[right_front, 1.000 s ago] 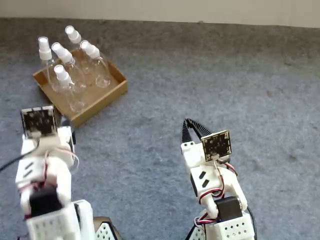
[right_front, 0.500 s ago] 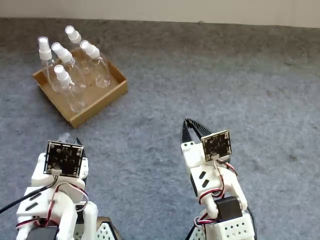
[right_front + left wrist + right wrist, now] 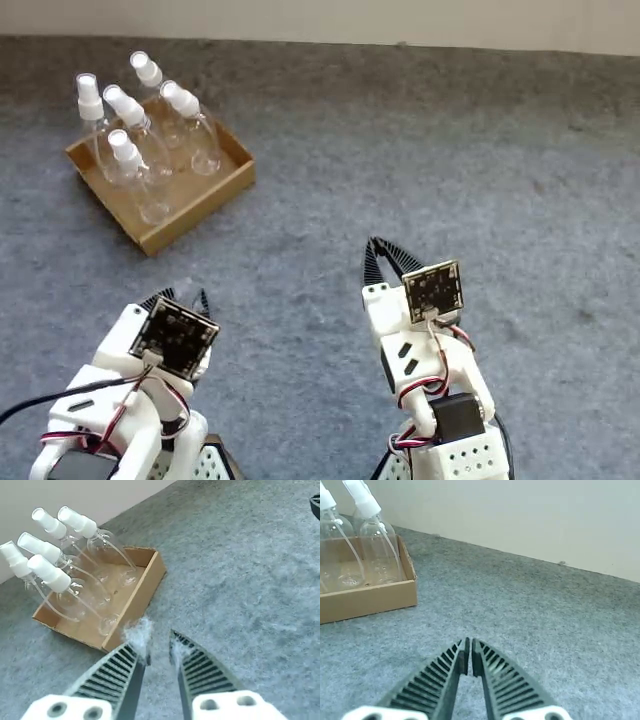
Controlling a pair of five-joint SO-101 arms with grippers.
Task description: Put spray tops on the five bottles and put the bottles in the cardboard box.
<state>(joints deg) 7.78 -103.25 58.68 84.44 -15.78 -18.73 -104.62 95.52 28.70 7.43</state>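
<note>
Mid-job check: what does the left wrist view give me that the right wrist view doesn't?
Left wrist view: all five bottles with spray tops on, standing in the cardboard box, and the left tool slightly open, a fluff tuft on one fingertip. Right wrist view: the right tool closed, and the pale wall behind. Shared: the box, some bottles, the grey carpet.

Five clear bottles [image 3: 196, 140] stand upright, crowded together in a shallow cardboard box [image 3: 200, 208], each wearing a white spray top [image 3: 123, 147]. The open box sits skewed at the far left of the grey surface [image 3: 420, 140].
</note>
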